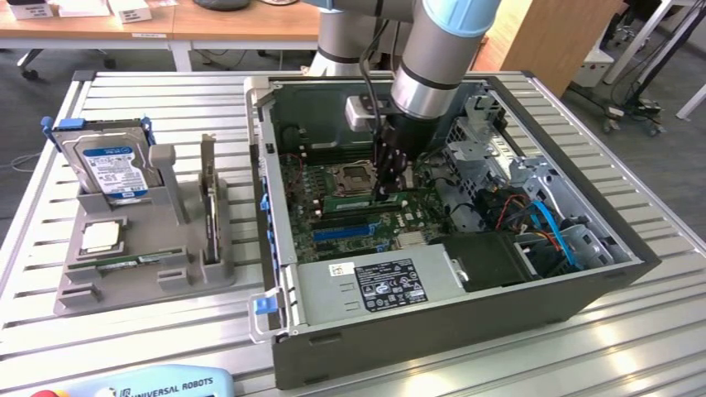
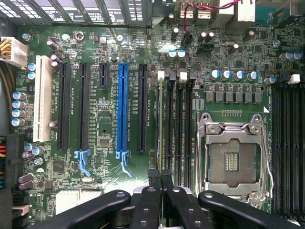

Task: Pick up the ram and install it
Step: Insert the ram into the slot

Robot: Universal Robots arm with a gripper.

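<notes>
Inside the open computer case on the tabletop, the hand is pinched almost closed on the ram, which stands edge-on at a motherboard slot near the processor socket. The grey holder carries a hard drive and a processor chip.

"UNIVERSAL ROBOTS" on blue pendant

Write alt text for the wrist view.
The gripper, shut, sits at the end of a thin board standing edge-on in a memory slot, apparently the ram, on a green motherboard. Next to the memory slots lies an empty processor socket; a blue expansion slot stands among black ones.
</notes>
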